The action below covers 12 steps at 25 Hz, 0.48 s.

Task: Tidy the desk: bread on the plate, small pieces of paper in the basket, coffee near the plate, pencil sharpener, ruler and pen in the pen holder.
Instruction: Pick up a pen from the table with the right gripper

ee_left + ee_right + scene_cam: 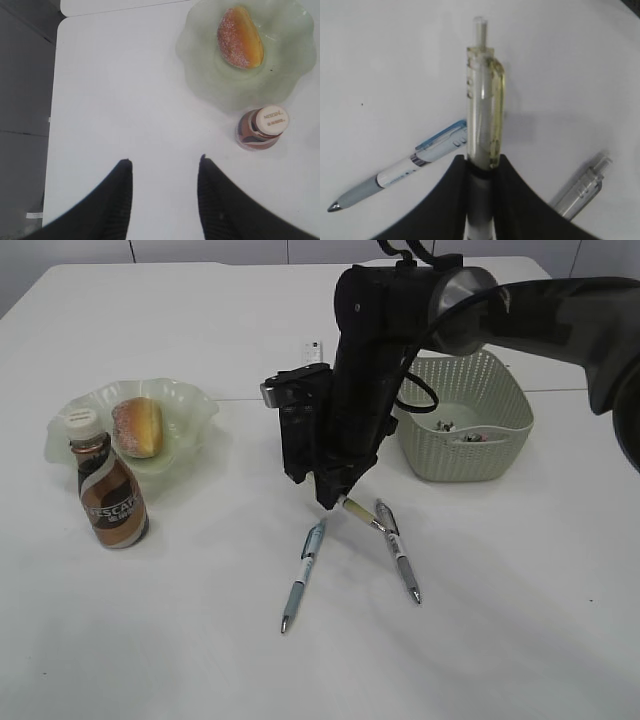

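the right hand (481,172) is clamped on a clear yellowish pen (482,95), gripping its barrel so the clip end and push button stick out past the fingertips. it looks lifted a little off the desk (200,640). holding it by the middle probably keeps it straight enough to drop end-first into the pen holder. no pen holder can be made out in any view.

just beside the hand, two more pens lie on the desk, apart from each other: a blue-and-white pen (302,574) to one side and a grey clear pen (398,551) to the other. further out sits a pale woven basket (500,455) with small scraps inside. across the desk, the bread (137,427) rests on the green wavy plate (190,400), and the coffee bottle (111,489) stands upright just beside it.

the left hand (165,167) hovers with its fingers apart, holding nothing.

only the right wrist view shows the grip clearly; the exterior view shows it from further off. only the left wrist view shows the left hand.
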Tool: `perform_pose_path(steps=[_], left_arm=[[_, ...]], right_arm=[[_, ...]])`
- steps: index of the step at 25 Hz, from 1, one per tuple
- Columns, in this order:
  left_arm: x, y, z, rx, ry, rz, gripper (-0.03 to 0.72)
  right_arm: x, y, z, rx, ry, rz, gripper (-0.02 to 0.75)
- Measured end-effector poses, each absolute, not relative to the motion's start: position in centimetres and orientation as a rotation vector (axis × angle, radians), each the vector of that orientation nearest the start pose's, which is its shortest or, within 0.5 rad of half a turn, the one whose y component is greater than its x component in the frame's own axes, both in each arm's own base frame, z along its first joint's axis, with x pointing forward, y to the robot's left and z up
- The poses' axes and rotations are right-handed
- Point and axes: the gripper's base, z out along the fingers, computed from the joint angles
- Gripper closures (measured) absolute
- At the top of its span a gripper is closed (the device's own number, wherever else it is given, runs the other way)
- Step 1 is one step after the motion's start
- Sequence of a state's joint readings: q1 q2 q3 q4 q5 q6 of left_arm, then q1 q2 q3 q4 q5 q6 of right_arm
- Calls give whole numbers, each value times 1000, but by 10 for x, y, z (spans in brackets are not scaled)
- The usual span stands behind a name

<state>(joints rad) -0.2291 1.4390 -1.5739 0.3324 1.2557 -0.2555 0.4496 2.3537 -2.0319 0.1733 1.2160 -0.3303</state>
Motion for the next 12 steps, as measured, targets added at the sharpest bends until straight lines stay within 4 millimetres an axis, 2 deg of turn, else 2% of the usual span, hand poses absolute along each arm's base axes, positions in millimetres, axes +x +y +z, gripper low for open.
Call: perform_pose_path(steps=[3,9,12], left_arm=[[285,-39,411,-14,2536,244,371],[285,-40,410,-15,2544,214,375],[285,-41,410,-16,2545,207,376]], right_arm=[[432,225,172,-1023,2840,275,627],[421,225,208,-975,2795,353,627],[411,219,215,-934,2753,354,627]])
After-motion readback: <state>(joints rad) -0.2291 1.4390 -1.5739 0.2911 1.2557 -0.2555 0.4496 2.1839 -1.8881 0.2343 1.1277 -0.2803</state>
